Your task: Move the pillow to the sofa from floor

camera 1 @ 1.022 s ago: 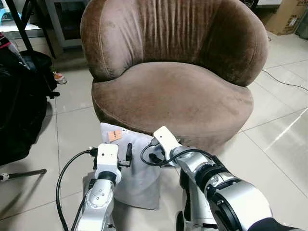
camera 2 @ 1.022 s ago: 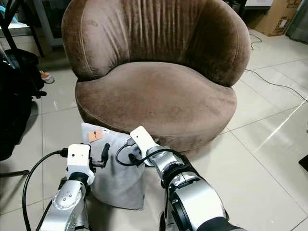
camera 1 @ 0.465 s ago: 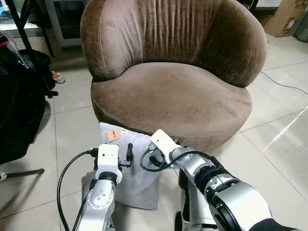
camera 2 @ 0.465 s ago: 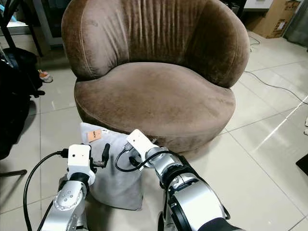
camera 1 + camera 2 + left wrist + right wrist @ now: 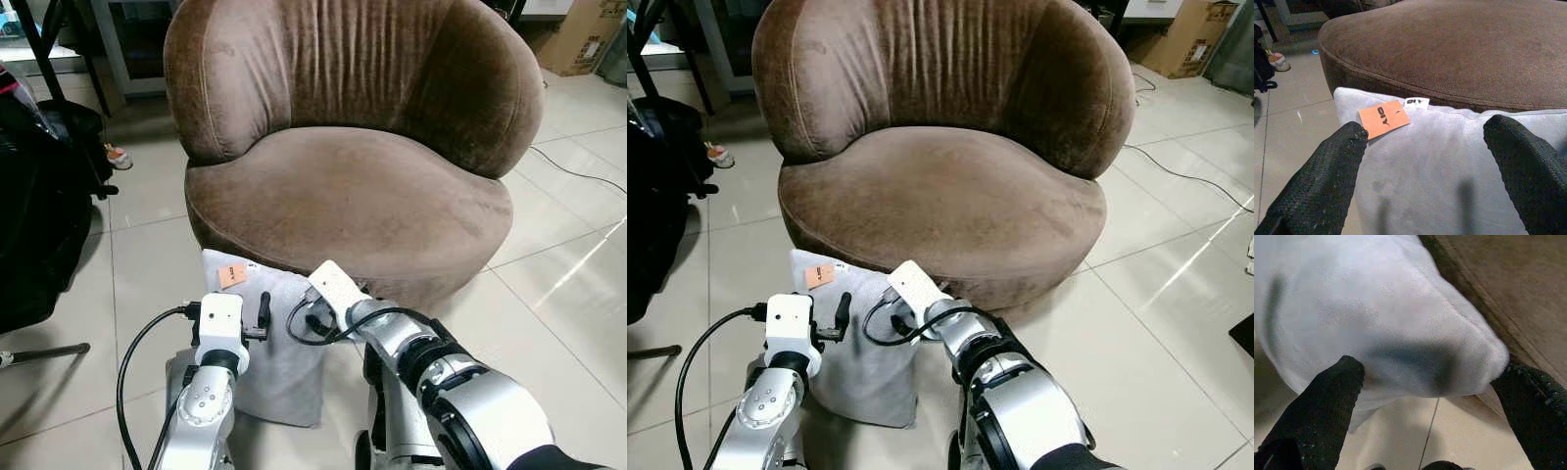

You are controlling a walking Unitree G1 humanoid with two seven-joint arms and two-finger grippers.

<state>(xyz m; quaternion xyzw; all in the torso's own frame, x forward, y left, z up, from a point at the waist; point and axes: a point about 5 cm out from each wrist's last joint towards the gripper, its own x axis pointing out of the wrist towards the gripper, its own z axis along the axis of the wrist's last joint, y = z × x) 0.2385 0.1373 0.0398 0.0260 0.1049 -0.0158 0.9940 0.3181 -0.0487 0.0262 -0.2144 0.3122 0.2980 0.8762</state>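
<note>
The grey pillow, propped on the floor at the brown sofa's 6 o'clock, looks light and squashy, so the spread-wide left hand and right hand should pinch its side edges.

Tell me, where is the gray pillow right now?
The gray pillow is on the tiled floor, leaning against the front of the brown sofa chair, between the left gripper and right gripper.
</note>
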